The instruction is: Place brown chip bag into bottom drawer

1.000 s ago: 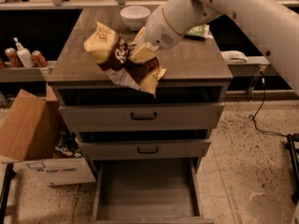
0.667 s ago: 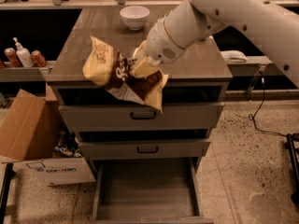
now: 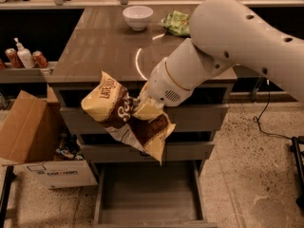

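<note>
Gripper (image 3: 144,107) of the white arm holding a large, crinkly brown chip bag (image 3: 114,113) with pale yellow ends above the open, shallow grey wood-grain bottom drawer (image 3: 147,201).
Its fingers are clamped on a fold near the bag's middle, so the bag dangles free in front of the two upper drawer fronts, off the cabinet top (image 3: 104,46). The drawer's bare floor lies directly below, so lowering and letting go looks like what is left to do. A white ceramic bowl (image 3: 137,17) and a small green chip bag (image 3: 176,23) sit well back on the top, out of the arm's way.
</note>
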Controlling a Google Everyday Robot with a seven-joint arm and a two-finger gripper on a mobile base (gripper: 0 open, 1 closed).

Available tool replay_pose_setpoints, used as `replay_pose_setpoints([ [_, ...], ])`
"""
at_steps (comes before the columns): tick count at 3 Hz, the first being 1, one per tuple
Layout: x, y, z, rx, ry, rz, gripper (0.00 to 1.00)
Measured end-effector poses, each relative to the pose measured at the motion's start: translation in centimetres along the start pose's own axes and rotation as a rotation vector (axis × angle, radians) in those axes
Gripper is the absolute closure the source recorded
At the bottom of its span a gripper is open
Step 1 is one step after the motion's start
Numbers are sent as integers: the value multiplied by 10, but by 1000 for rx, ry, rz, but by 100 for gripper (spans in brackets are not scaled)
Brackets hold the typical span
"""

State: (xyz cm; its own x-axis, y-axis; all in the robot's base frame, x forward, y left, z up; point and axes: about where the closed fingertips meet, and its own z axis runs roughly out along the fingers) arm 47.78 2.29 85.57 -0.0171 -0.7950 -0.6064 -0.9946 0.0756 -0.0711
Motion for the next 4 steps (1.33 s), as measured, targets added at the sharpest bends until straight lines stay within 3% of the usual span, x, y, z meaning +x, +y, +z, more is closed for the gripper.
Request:
replay_pose_setpoints([
  [1,0,0,0,0,0,0,100],
  [2,20,7,7,11,-20,36,100],
  [3,60,25,26,20,-88,93,100],
  [4,118,40,46,26,-142,185,100],
])
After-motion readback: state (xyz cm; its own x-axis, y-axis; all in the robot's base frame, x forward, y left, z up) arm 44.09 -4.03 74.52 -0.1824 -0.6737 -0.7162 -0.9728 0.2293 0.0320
